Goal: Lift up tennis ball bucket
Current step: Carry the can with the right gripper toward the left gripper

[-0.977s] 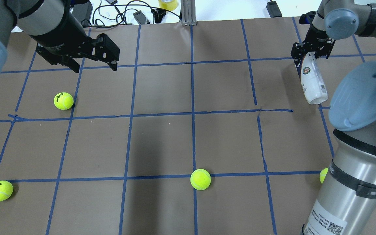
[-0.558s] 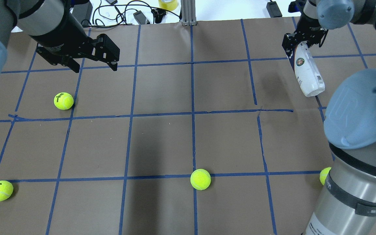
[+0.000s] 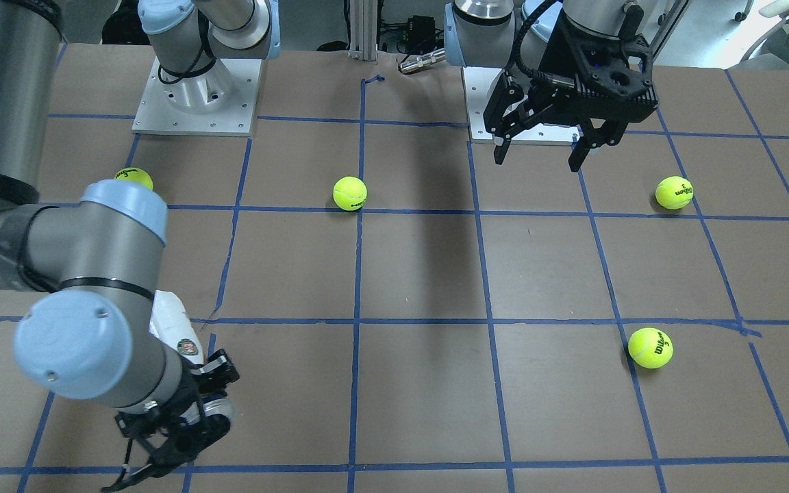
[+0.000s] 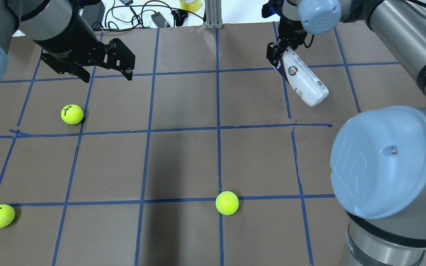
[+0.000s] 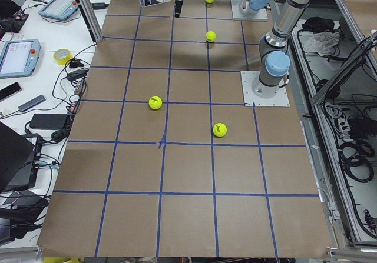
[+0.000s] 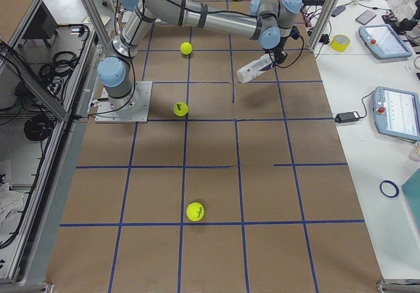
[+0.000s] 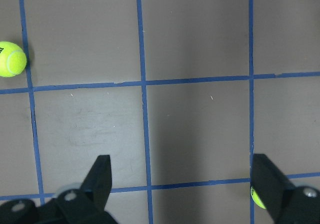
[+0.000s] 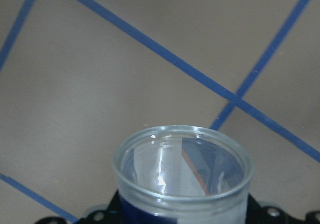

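Bucket [image 4: 305, 83] aloft, tilted; R gripper [image 4: 280, 55] prob. clamping end.

The tennis ball bucket [image 4: 306, 84], a slim clear tube with a white label, round emblem and barcode, hangs tilted above the table, out at one o'clock in the overhead view. The right gripper [image 4: 280, 59] clamps its upper end, and its free end points toward five o'clock.

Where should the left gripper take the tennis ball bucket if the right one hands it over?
Probably the free barcode end of the tennis ball bucket, jaws across its round body, coming from the side. The right gripper is shut on the emblem end and holds it tilted, so only the other half is reachable.
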`<action>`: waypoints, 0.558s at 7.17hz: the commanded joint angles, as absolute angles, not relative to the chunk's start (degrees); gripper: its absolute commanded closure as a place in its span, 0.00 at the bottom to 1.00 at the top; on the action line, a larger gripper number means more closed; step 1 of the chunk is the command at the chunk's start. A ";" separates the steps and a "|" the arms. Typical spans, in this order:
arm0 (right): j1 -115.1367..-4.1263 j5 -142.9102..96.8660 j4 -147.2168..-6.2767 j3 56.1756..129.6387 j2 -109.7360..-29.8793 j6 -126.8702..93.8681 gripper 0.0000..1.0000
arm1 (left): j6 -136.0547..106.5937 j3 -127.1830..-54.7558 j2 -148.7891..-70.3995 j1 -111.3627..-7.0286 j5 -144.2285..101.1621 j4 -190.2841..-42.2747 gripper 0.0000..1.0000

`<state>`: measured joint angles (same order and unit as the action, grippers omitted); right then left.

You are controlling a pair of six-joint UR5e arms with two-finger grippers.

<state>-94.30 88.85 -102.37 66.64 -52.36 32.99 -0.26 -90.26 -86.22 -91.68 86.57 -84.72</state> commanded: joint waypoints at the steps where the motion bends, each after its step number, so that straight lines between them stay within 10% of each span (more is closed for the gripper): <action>1: -103.85 89.73 -105.88 66.71 -52.38 34.62 0.70 | -0.26 -90.26 -86.22 -91.67 86.57 -84.73 0.00; 4: -110.56 93.51 -108.80 69.86 -52.12 35.67 0.79 | -0.26 -90.26 -86.22 -91.58 86.57 -84.64 0.00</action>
<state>-108.52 92.53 -107.94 68.07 -52.12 35.05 -0.26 -90.26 -86.22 -91.62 86.57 -84.67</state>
